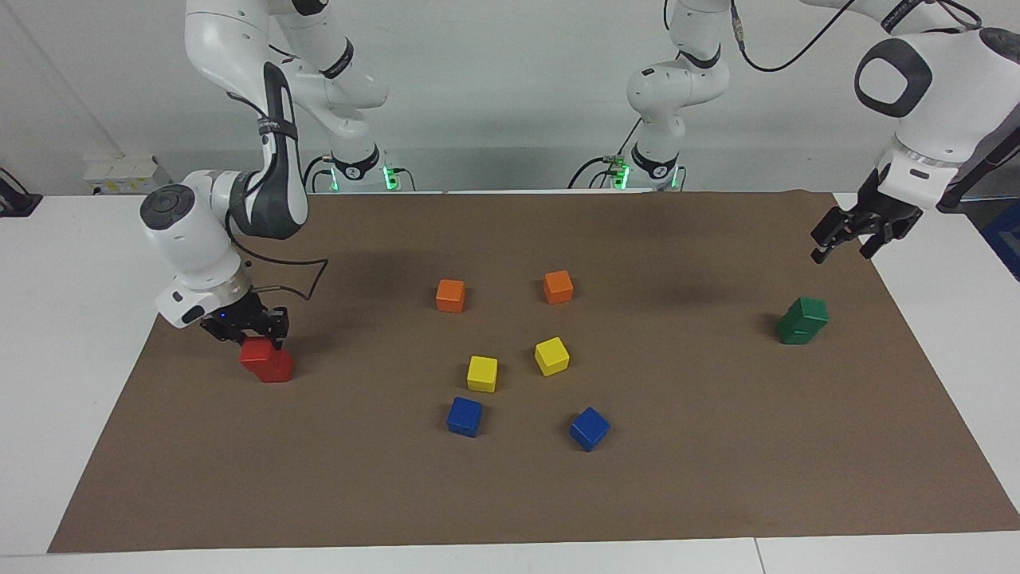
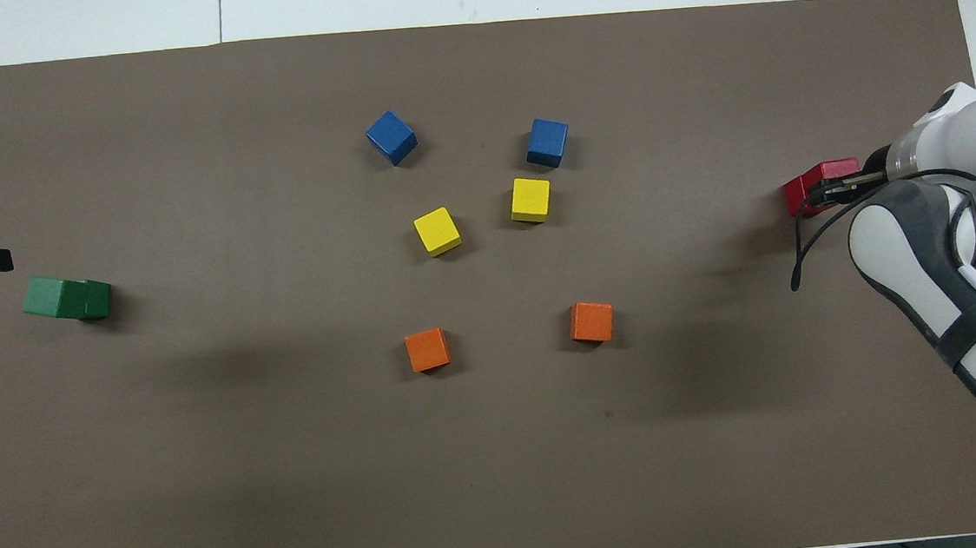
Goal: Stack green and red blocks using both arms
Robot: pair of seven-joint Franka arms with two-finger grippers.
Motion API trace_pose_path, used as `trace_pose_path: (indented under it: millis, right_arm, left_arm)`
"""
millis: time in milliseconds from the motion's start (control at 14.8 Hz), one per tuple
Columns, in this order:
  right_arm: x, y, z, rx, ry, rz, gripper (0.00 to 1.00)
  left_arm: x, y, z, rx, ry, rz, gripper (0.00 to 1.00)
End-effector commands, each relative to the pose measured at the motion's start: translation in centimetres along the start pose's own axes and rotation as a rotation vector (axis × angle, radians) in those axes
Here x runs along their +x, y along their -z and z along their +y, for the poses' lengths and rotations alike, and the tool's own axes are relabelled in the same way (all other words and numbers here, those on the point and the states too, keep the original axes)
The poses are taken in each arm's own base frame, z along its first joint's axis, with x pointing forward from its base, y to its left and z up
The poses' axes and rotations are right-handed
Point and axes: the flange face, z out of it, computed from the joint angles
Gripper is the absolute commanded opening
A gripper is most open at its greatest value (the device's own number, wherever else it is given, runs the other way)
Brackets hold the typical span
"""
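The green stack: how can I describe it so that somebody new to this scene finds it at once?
Start from the brown paper mat on the white table and go to the left arm's end. There the stack of two dark green matte cubes stands alone, no gripper on it. Red, not green, makes up the only other stack.

Robotics lab: two Franka arms, brown mat, white bench, bare wall.

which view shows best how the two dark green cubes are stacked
The facing view: the two dark green cubes appear one on the other, the upper offset. The overhead view shows their tops side by side, so the stacking is hard to read.
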Motion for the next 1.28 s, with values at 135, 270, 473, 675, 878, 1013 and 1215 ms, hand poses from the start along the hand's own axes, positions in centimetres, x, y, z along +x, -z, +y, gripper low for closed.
trace_pose_path:
  millis: [135, 270, 473, 675, 878, 1013, 1215]
  right_arm:
    - [-0.3, 0.7, -0.1, 0.001, -0.016, 0.028, 1.00]
    - [0.1, 1.5, -0.4, 0.003, -0.015, 0.025, 1.00]
    - [2.2, 5.5, -2.8, 0.014, -0.038, 0.006, 1.00]
    - [2.6, 11.5, -5.3, 0.016, -0.033, 0.003, 1.00]
    - [0.7, 16.5, -6.7, 0.014, -0.010, -0.008, 1.00]
    - [0.2, 18.5, -6.2, 0.012, -0.009, -0.038, 1.00]
    - [-0.1, 21.2, -5.8, 0.013, -0.020, -0.072, 1.00]
  left_arm:
    - [-1.4, 1.8, 1.0, 0.028, 0.021, -0.060, 1.00]
    - [-1.5, 1.9, 2.4, 0.026, -0.002, -0.063, 1.00]
    - [-1.6, 1.8, 3.6, 0.022, -0.005, -0.064, 1.00]
    - [-1.6, 1.7, 3.9, 0.028, -0.013, -0.073, 1.00]
    - [-1.5, 2.6, 4.6, 0.076, -0.039, -0.067, 1.00]
    - [-1.4, 3.7, 5.1, 0.093, -0.048, -0.068, 1.00]
    - [-1.3, 3.6, 5.2, 0.090, -0.049, -0.069, 1.00]
